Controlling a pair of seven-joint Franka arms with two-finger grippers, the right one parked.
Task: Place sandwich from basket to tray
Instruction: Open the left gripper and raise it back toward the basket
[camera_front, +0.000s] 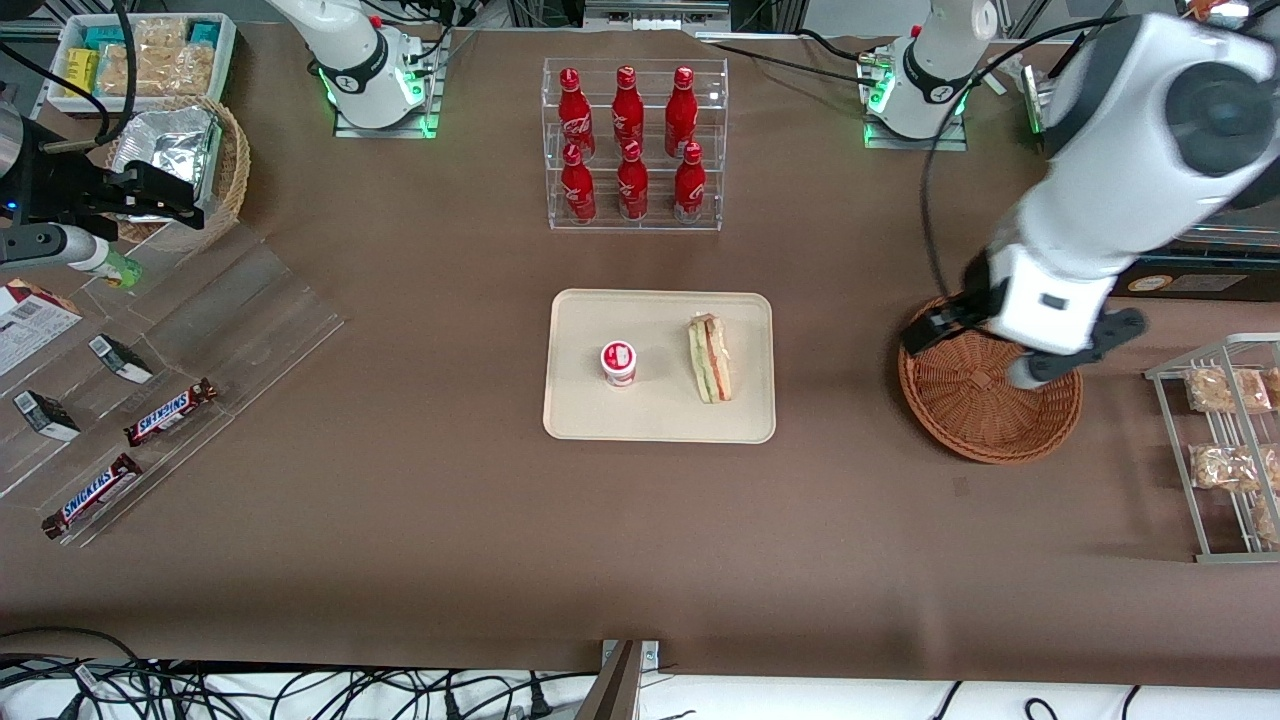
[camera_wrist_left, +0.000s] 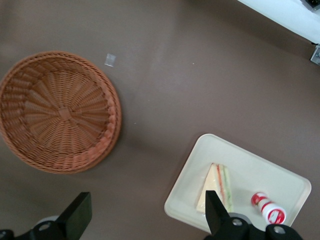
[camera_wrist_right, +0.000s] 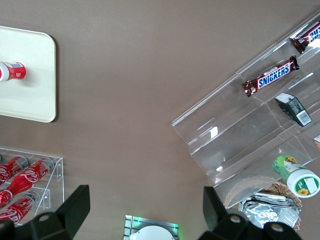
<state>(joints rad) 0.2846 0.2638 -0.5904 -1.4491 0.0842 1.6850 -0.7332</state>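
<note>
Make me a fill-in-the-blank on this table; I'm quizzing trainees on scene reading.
1. The sandwich lies on the ____.
2. The basket holds ____.
3. The gripper, fingers open, hangs above the ____.
4. Beside the sandwich on the tray stands a small red-and-white ____.

Answers: tray; nothing; basket; cup

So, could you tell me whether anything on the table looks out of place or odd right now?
Nothing stands out. The sandwich rests on its edge on the tray beside a small red-and-white cup, the wicker basket sits upright and empty, and the gripper hovers above the basket with its fingers open. Nothing looks spilled or damaged.
</note>
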